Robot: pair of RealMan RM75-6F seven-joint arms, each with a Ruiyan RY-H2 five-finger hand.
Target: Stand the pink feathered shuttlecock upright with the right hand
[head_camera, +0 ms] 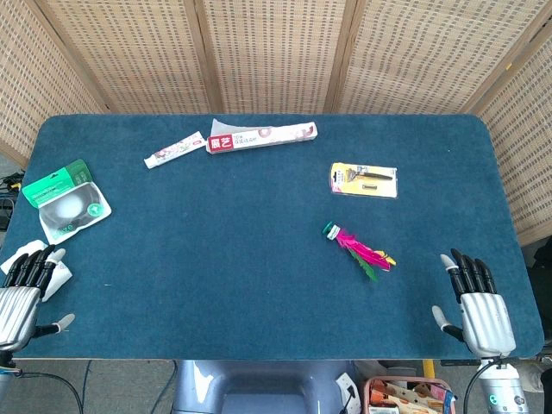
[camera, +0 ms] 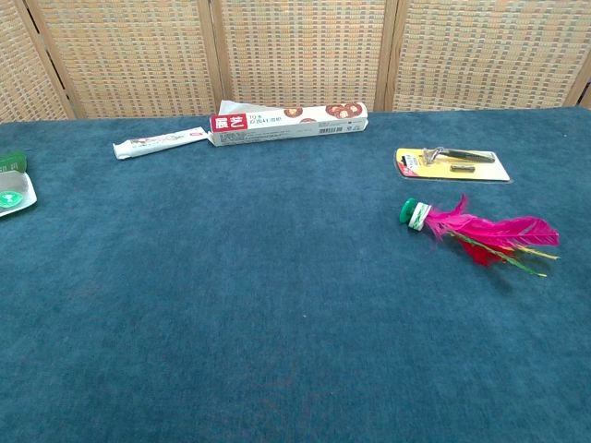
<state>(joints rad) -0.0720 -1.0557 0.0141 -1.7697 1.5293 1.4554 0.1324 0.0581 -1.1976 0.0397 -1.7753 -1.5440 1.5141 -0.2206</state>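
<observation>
The pink feathered shuttlecock point(head_camera: 358, 249) lies on its side on the blue table, right of centre, green base toward the back left and feathers fanned toward the front right. The chest view shows the shuttlecock point(camera: 480, 233) flat too. My right hand point(head_camera: 477, 304) hovers above the table's front right corner, fingers stretched out and apart, holding nothing, well to the right of the feathers. At the front left edge my left hand point(head_camera: 24, 289) hovers the same way, empty. Neither hand appears in the chest view.
A yellow razor pack point(head_camera: 364, 179) lies behind the shuttlecock. Further back are a long red-and-white box point(head_camera: 261, 137) and a toothpaste tube point(head_camera: 173, 150). A green-and-white package point(head_camera: 66, 199) sits at the left, and white cloth point(head_camera: 57, 278) lies under the left hand.
</observation>
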